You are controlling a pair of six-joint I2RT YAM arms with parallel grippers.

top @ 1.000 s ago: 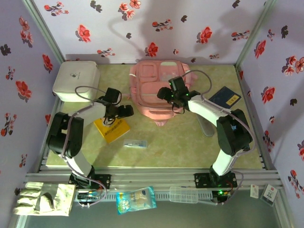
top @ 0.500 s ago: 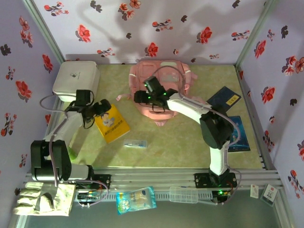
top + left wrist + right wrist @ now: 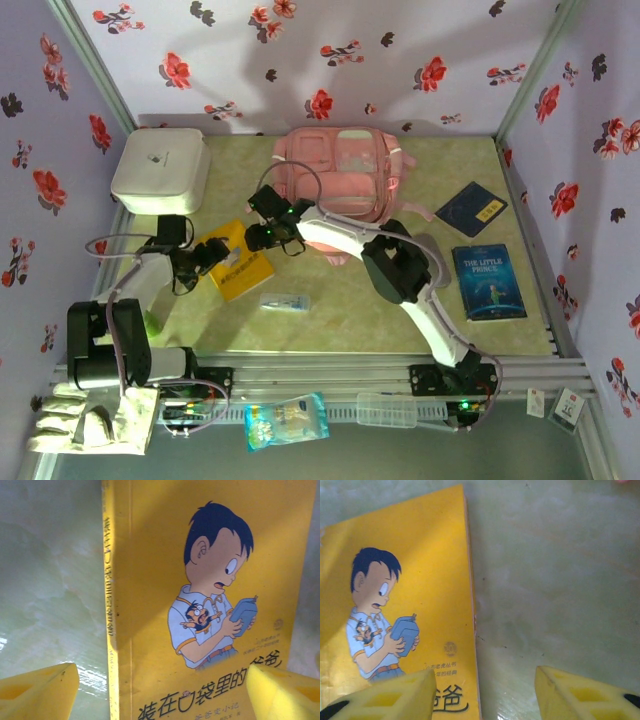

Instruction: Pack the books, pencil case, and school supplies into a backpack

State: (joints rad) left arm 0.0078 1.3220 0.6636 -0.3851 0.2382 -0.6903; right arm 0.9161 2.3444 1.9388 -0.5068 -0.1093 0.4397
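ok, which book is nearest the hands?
The yellow book: the left hand and right hand are at its edges. The navy book and blue book lie far right.

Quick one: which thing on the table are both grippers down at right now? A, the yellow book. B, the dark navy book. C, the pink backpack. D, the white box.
A: both wrist cameras look down onto the yellow book, and from above the left gripper and right gripper close in on it from either side.
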